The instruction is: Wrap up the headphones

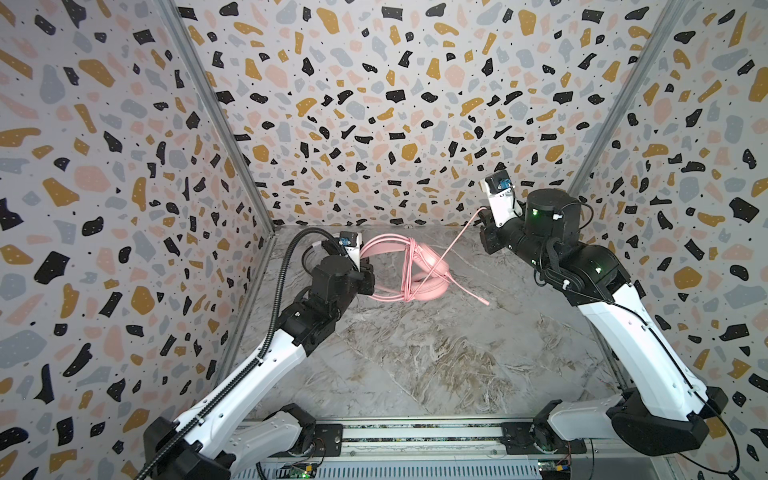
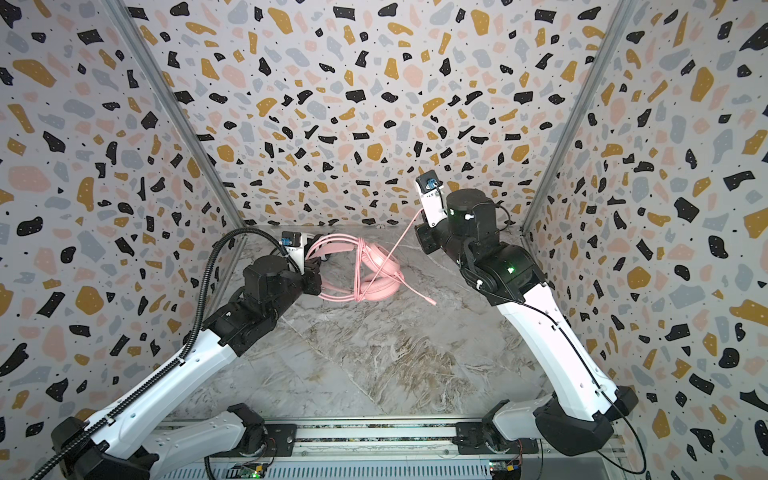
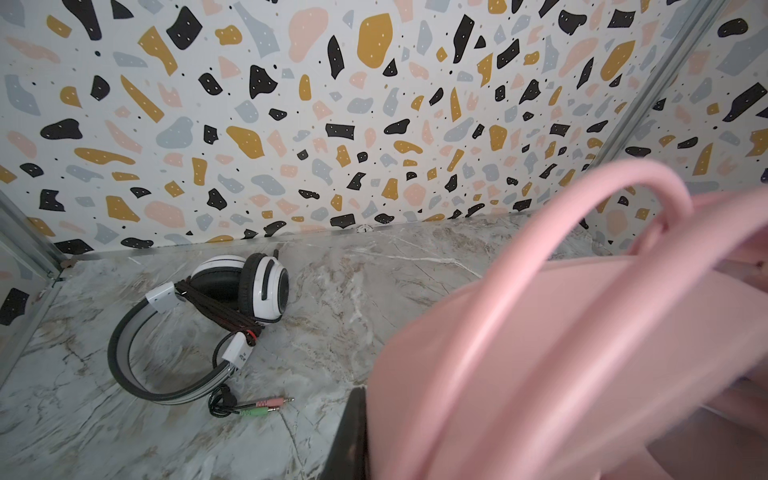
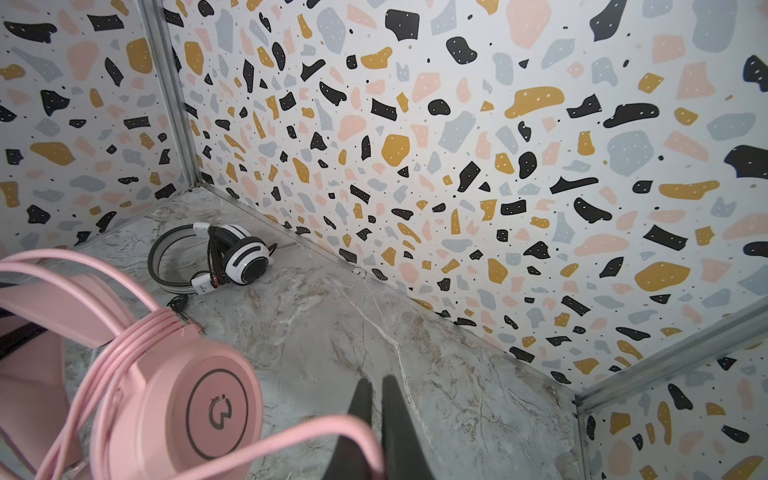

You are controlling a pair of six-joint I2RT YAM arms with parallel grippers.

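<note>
The pink headphones are held up in the air above the marble table, with several turns of pink cable wound round them beside the earcups. My left gripper is shut on the pink headband; one black finger shows against it. My right gripper is raised to the right and shut on the pink cable, which runs taut up from the earcup. The white-and-black headphones lie in the back left corner, their black cable wound on.
Patterned walls close the table on three sides, with metal corner posts. A thin pink stalk juts from the pink headset toward the front right. Pink and green plugs lie beside the white-and-black headset. Bare marble spreads in front.
</note>
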